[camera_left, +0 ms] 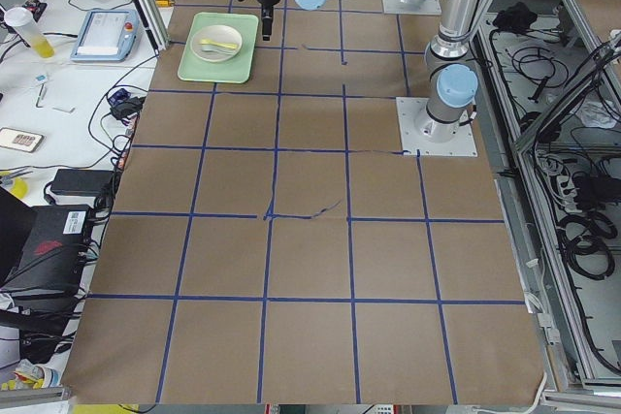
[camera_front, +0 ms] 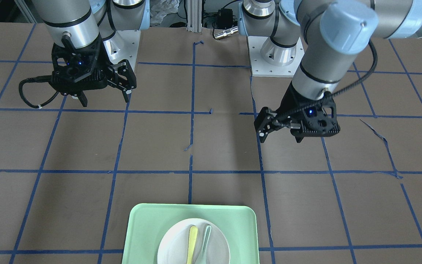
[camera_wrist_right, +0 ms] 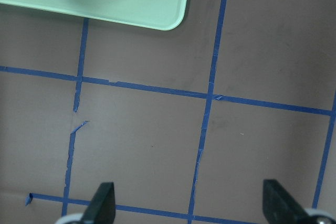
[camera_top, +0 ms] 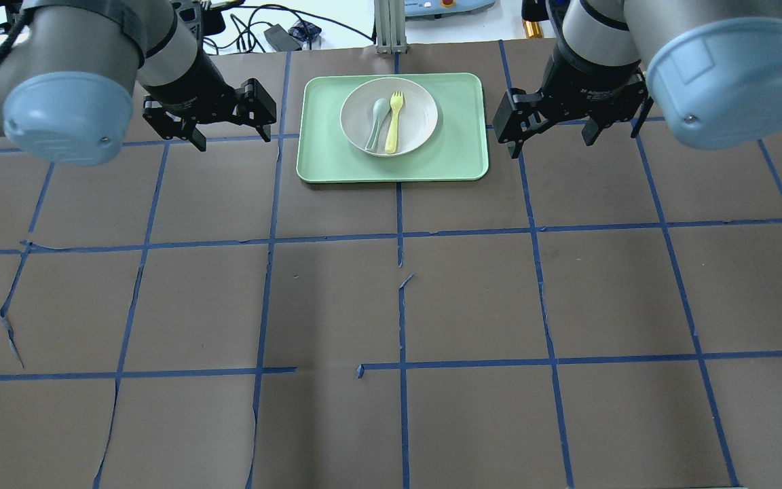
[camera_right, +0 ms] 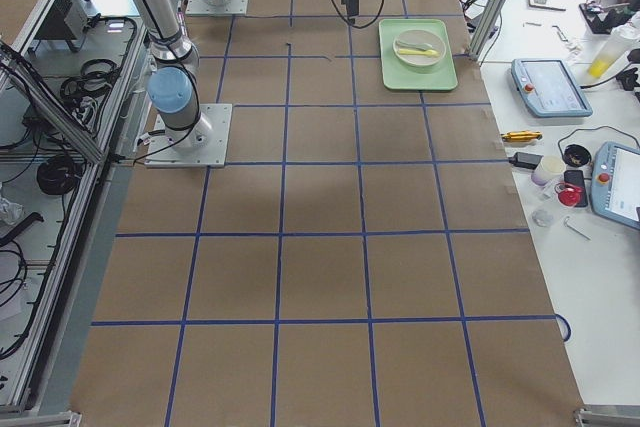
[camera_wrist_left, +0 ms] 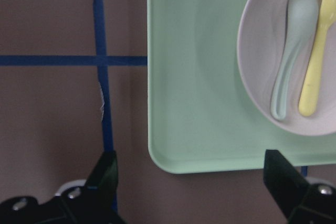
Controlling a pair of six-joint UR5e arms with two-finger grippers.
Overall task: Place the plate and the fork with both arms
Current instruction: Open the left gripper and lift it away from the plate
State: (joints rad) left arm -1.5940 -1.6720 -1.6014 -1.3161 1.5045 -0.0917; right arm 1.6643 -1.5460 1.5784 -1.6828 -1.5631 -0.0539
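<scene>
Fork (camera_top: pixel 394 122) lies in plate (camera_top: pixel 421 115), long axis running near-to-far across table, tilted a little, tines twd far edge, handle twd robot. Grey-green spoon (camera_top: pixel 375 123) lies roughly parallel, just beside it on robot's left. Plate sits on green tray (camera_top: pixel 462 159) at middle of far edge. Left gripper (camera_top: pixel 233 139) hovers off tray's left side, right gripper (camera_top: pixel 551 146) off its right side, both w/ jaws spread wide, nothing held. Table (camera_top: pixel 391 305) covered in brown paper w/ blue tape grid, tape torn in spots. Beyond far edge: white bench (camera_right: pixel 560 17) w/ cables (camera_top: pixel 262 24) and tablets (camera_right: pixel 547 87).
</scene>
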